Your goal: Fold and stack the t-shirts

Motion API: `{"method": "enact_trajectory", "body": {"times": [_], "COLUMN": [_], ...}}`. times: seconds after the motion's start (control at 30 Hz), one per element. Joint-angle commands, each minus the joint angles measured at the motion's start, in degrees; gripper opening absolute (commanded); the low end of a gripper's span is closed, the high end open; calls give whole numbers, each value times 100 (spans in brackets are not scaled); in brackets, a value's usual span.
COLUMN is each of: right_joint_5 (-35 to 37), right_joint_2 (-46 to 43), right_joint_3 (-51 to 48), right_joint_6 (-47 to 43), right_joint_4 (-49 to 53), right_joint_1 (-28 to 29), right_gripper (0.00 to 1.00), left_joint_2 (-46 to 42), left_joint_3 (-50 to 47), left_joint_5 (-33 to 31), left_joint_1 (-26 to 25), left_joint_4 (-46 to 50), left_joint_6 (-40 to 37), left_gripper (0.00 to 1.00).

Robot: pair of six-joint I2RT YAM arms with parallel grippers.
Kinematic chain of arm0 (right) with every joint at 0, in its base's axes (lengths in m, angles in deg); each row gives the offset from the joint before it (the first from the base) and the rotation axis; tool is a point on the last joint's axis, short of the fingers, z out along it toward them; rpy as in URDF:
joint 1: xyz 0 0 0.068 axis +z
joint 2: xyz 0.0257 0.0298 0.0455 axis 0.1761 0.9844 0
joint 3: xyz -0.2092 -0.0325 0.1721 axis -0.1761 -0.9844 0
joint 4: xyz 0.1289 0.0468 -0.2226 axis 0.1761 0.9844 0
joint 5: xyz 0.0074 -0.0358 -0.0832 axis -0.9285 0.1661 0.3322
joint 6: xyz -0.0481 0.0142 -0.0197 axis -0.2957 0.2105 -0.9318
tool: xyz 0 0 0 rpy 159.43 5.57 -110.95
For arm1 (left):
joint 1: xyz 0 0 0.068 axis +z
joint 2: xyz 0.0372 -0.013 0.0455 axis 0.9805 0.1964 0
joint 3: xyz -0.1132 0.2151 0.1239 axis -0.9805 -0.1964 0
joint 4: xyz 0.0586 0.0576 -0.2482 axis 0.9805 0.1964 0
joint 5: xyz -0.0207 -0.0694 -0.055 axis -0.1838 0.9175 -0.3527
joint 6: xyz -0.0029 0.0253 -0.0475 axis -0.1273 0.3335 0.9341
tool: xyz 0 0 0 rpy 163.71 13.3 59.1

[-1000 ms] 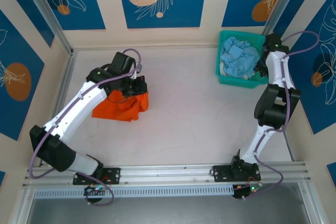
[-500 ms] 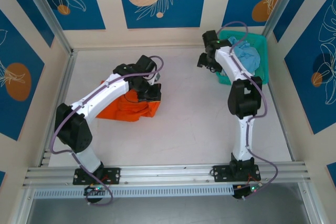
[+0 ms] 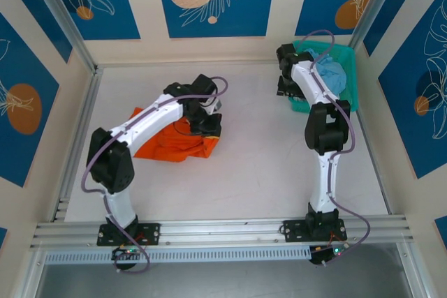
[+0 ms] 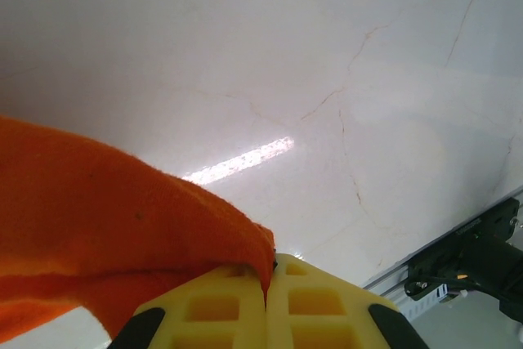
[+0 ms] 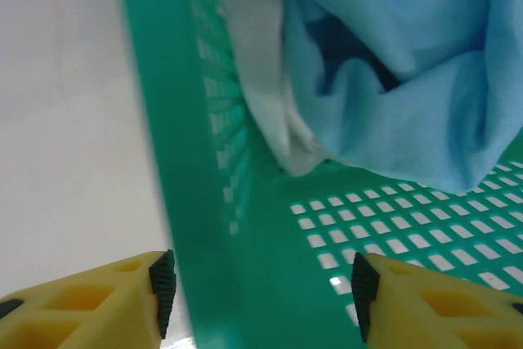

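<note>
Orange t-shirt [image 3: 171,143] lay left of the worktop's [image 3: 265,165] centre; my left gripper [image 3: 208,125], clamped on its edge, had dragged it rightward, mid-fold I judged. Blue t-shirts [image 3: 334,75] sat in the far-right-corner basket [image 3: 349,48], where my right gripper [image 3: 285,88] had swung over, half open, empty.

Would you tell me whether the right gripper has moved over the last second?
Yes. In the top view the right gripper went from the basket's right side to its left rim, leftward.
</note>
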State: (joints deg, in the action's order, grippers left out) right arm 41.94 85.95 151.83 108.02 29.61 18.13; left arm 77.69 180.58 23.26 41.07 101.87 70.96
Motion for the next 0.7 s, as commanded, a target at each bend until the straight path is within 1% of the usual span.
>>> {"method": "enact_trajectory", "body": {"times": [0.0,0.07,0.2,0.33,0.4,0.47,0.53,0.57,0.6,0.63,0.67], "right_joint_5": [-50,-91,-130,-173,-129,-208,-344,-366,-308,-234,-184], "right_joint_2": [-259,-272,-261,-296,-292,-333,-438,-517,-632,-774,-906], "right_joint_3": [-214,-255,-282,-309,-253,-157,-18,19,55,56,24], "right_joint_6": [-185,-241,-433,-723,-776,-770,-635,-556,-423,-328,-236], "right_joint_4": [0,-59,-194,-395,-423,-407,-294,-243,-169,-121,-100], "right_joint_1": [-259,-368,-585,-724,-754,-755,-700,-657,-601,-513,-451], "right_gripper": [57,55,44,43,45,49,56,60,67,71,72], "left_joint_2": [252,382,626,840,908,955,928,881,795,683,576], "left_joint_3": [449,607,939,1199,1299,1388,1452,1462,1462,1462,1462], "left_joint_5": [229,236,256,203,194,182,106,45,-59,-203,-346], "left_joint_1": [-194,-223,-287,-351,-366,-388,-403,-398,-404,-399,-399], "left_joint_4": [282,293,323,371,387,423,468,476,462,451,451], "left_joint_6": [-207,-200,-181,-181,-181,-199,-212,-207,-199,-196,-203], "left_gripper": [5,6,6,6,8,19,36,48,61,69,73]}}
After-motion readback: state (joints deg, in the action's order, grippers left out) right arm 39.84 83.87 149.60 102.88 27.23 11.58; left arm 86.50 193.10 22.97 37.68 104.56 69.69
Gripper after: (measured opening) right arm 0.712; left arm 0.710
